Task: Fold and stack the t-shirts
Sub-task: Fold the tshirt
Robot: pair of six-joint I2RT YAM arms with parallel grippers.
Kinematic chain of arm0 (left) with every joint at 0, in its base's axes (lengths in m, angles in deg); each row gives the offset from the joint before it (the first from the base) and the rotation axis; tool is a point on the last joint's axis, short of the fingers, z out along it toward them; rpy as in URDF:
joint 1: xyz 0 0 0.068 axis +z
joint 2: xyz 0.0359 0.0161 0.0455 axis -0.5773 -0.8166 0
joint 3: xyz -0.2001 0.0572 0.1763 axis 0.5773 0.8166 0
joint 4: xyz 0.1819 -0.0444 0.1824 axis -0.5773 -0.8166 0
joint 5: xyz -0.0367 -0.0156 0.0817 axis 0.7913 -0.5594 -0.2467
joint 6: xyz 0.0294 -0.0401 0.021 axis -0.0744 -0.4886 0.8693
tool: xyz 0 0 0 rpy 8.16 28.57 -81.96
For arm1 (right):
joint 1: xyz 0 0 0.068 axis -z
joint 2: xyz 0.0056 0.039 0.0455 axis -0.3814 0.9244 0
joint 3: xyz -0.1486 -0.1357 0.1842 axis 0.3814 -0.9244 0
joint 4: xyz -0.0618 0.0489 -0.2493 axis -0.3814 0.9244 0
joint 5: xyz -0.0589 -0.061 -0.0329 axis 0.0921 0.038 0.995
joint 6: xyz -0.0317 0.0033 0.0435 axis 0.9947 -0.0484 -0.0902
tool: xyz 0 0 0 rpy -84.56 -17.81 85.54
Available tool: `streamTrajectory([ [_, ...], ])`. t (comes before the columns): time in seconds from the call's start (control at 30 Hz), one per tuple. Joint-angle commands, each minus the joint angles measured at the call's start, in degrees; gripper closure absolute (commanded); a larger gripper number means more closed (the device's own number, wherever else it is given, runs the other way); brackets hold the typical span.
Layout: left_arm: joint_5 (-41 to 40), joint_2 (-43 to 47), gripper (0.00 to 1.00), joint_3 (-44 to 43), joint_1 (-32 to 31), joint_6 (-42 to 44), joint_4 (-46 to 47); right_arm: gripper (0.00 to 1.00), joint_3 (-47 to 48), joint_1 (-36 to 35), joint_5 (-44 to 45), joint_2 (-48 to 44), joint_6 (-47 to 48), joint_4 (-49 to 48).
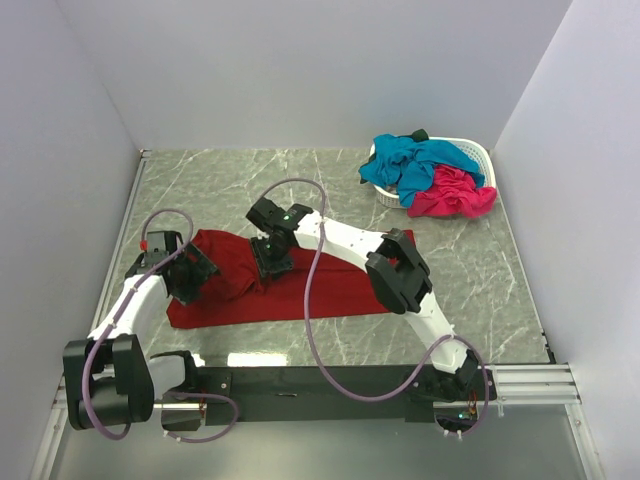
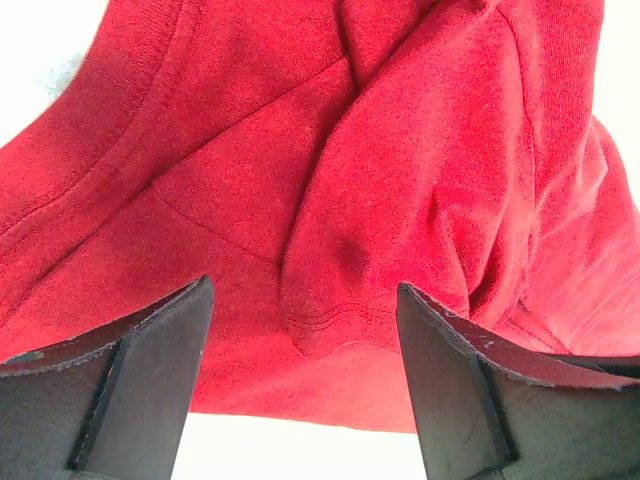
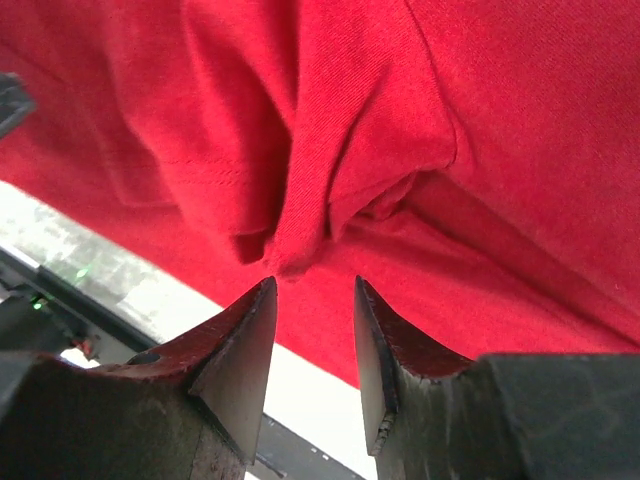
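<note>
- The dark red t-shirt (image 1: pixel 300 285) lies spread on the worktop (image 1: pixel 470 300), rumpled at its left; folding looks barely begun.
- The left tool (image 2: pixel 305 300) is released, straddling a sleeve fold.
- The right tool (image 3: pixel 312 285) stands parted at a bunched ridge, seemingly not pinching it.
- Next: close on cloth, lift, fold over.
- The teal t-shirt (image 1: pixel 415 160) and pink t-shirt (image 1: pixel 455 195) sit in the basket (image 1: pixel 480 152).

red t-shirt (image 1: pixel 330 290) 1 | teal t-shirt (image 1: pixel 410 165) 1 | pink t-shirt (image 1: pixel 455 195) 1 (three shirts total) | basket (image 1: pixel 483 155) 1
</note>
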Motion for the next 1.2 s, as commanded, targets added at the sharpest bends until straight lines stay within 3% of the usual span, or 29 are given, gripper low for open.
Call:
streamTrajectory([
  [0.0,1.4,-0.7,0.21,0.6,-0.3,0.5,2.2,0.56,3.0,-0.7,0.5,0.9,0.2,-0.1],
  [0.53,-0.8,-2.3,0.22,1.0,-3.3,0.2,2.9,0.53,6.3,-2.3,-0.9,3.5,0.9,1.1],
  [1.17,-1.9,-1.8,0.23,0.9,-4.2,0.0,2.5,0.55,3.7,-2.0,5.5,3.5,2.2,3.2],
])
